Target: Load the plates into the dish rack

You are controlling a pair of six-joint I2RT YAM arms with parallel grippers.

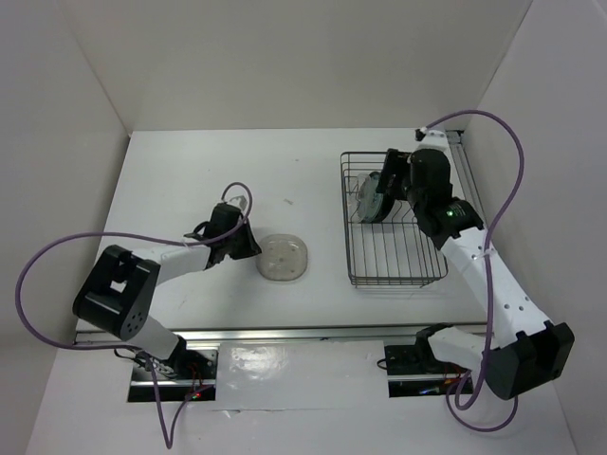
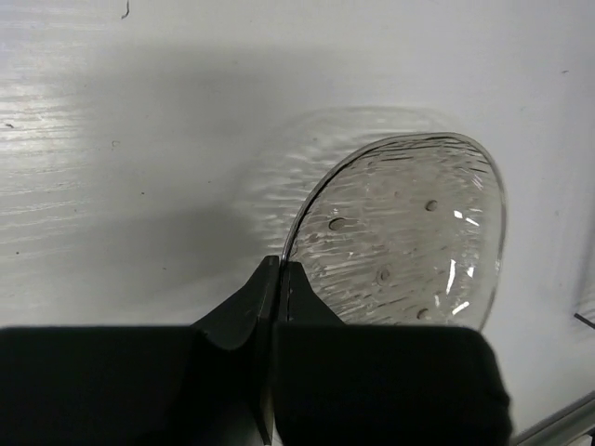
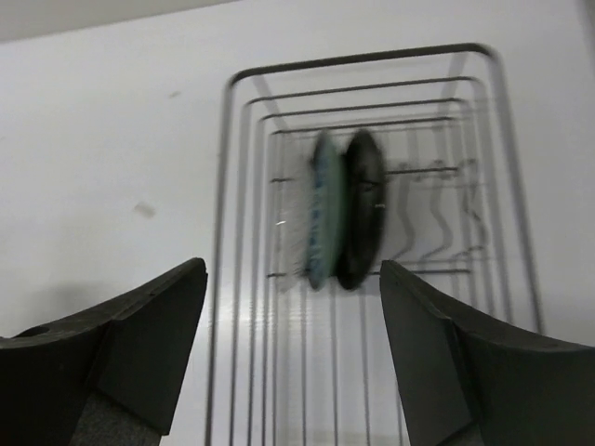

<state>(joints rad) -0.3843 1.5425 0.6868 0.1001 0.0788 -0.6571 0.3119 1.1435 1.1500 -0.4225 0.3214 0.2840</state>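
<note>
The translucent whitish rounded-square plate with dots (image 1: 284, 257) lies flat on the table left of the dish rack (image 1: 353, 248). My left gripper (image 1: 249, 244) is at its left edge. In the left wrist view the left gripper (image 2: 279, 267) is shut on the rim of this plate (image 2: 409, 237). My right gripper (image 1: 379, 186) hangs open and empty above the rack (image 3: 221, 186). The blue-green plate (image 3: 325, 209) and the black plate (image 3: 364, 209) stand on edge side by side in the rack. A faint clear plate (image 3: 296, 218) seems to stand just left of them.
The dark wire rack's near half (image 1: 394, 256) holds nothing. White walls enclose the table on the left, back and right. A metal rail (image 1: 285, 332) runs along the near edge by the arm bases.
</note>
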